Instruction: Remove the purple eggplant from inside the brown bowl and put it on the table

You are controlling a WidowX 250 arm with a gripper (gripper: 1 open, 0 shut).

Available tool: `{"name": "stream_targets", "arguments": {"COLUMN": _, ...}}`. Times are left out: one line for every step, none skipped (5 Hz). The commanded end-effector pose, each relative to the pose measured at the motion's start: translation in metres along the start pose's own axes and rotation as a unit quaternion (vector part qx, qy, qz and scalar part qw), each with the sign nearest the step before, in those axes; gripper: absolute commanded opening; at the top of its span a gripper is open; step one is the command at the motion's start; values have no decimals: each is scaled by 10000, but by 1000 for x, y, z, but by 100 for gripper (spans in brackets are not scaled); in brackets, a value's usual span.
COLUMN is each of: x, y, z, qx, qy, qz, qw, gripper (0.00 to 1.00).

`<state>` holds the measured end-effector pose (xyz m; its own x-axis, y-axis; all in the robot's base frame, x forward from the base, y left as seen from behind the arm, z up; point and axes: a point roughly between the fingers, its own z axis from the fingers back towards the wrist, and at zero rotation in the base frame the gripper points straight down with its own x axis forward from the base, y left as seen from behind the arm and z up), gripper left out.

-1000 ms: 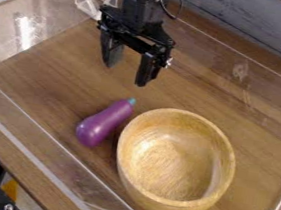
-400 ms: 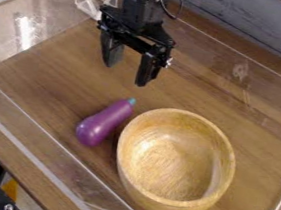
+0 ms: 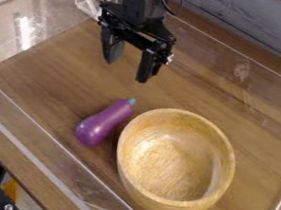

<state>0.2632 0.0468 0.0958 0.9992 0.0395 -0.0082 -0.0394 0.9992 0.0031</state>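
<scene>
The purple eggplant (image 3: 104,122) lies on the table (image 3: 54,72) just left of the brown bowl (image 3: 176,161), its green stem end close to the bowl's rim. The bowl is upright with nothing inside. My gripper (image 3: 127,62) hangs above the table behind the eggplant, pointing down, open, with nothing between its black fingers (image 3: 145,69). It is clear of both eggplant and bowl.
Clear acrylic walls (image 3: 38,166) run along the table's edges, close in front of the eggplant and bowl. Bare wood lies left of and behind the gripper and to the right of the arm.
</scene>
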Motion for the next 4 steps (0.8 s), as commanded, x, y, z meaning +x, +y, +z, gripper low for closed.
{"name": "stream_targets", "arguments": {"x": 4, "y": -3, "z": 14, "qx": 95, "qy": -287, "qz": -86, "qw": 9995, "gripper": 100}}
{"name": "stream_targets", "arguments": {"x": 3, "y": -6, "z": 12, "qx": 119, "qy": -240, "qz": -125, "qw": 9996, "gripper": 100}}
{"name": "stream_targets", "arguments": {"x": 1, "y": -8, "z": 10, "qx": 117, "qy": -204, "qz": -142, "qw": 9996, "gripper": 100}}
{"name": "stream_targets", "arguments": {"x": 1, "y": -4, "z": 14, "qx": 101, "qy": -304, "qz": -38, "qw": 9995, "gripper": 100}}
